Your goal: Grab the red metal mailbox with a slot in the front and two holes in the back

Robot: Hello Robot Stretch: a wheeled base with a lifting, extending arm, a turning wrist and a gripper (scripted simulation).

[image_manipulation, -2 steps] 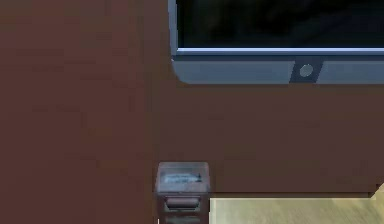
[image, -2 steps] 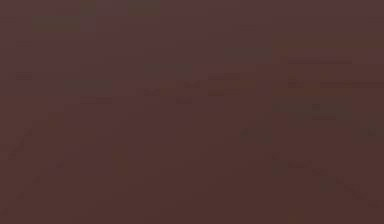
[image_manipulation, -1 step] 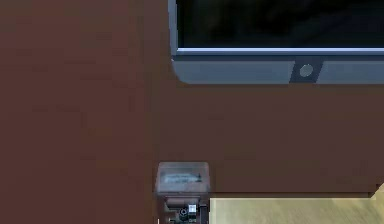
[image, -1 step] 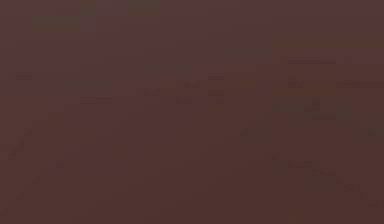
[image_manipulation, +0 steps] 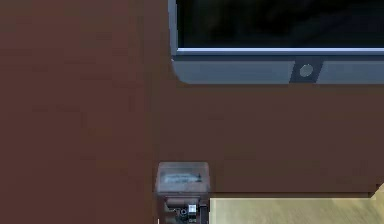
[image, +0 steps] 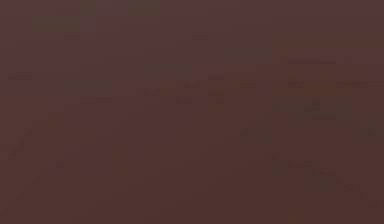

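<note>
A small boxy thing (image_manipulation: 182,180) with dark red-brown sides and a pale grey top face sits low in the arm side view, just left of the middle. Its colour and shape could fit the red mailbox, but I cannot make out a slot or holes. Directly under it, at the bottom edge, is a dark shape with small white marks, which looks like the arm's end with the gripper (image_manipulation: 184,210). The gripper's far end is hidden by the box, so I cannot tell whether it holds anything. A flat dark red-brown surface (image: 190,110) spans the forward view, very close.
A large dark screen with a grey lower frame (image_manipulation: 280,68) hangs at the arm side view's upper right, against a brown wall (image_manipulation: 80,100). A pale wooden surface (image_manipulation: 300,212) lies along the bottom right, next to the box.
</note>
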